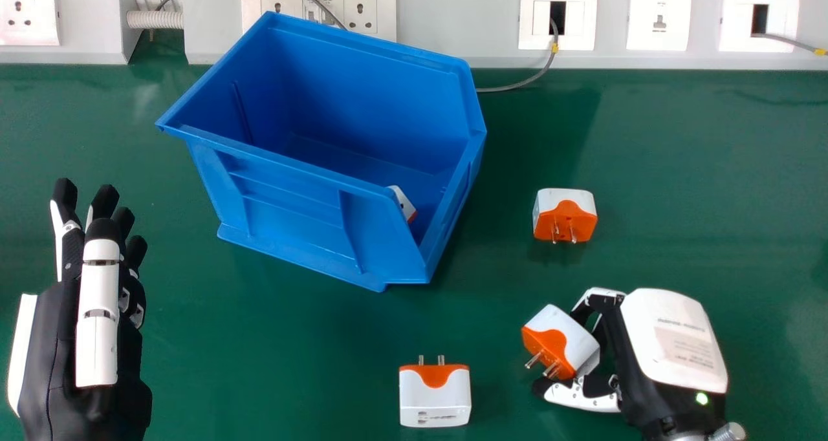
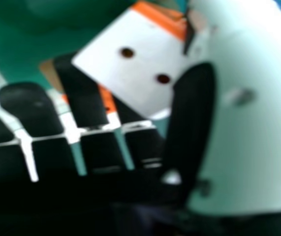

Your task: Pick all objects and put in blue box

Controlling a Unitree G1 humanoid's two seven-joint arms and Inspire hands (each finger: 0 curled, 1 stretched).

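Held in the right hand point(image 1: 673, 344), between curled fingers point(image 2: 83, 98) and thumb point(image 2: 194, 108): a white-and-orange adapter point(image 1: 576, 341), with prongs point(image 1: 550, 369) directed to the left and back toward the robot. By judgement, a quite secure grip, closed only as far as the adapter's body permits. Impossible to tell exactly the height of this adapter above the worktop point(image 1: 291, 357).

Most important for the coming move: the direction from right hand to blue box point(image 1: 284, 208). Situated ahead and to the left of the hand, well apart from it, with the long axis running roughly from left to right, at a slant, and with the lower, cut-away end toward the right side. Therefore probably best to raise the held adapter first, then carry it forward and leftward over this lower end, and release only inside the walls. Possible trouble: catching a prong on the rim by too low a path.

Already inside the box, near that end: one adapter point(image 1: 402, 203), partly hidden by the near wall. Still to collect from the worktop: one orange-faced adapter point(image 1: 565, 215) beyond the right hand, and one upright-looking adapter point(image 1: 435, 396) to its left. Idle at the left edge: the left hand point(image 1: 97, 337), with straight, open fingers.
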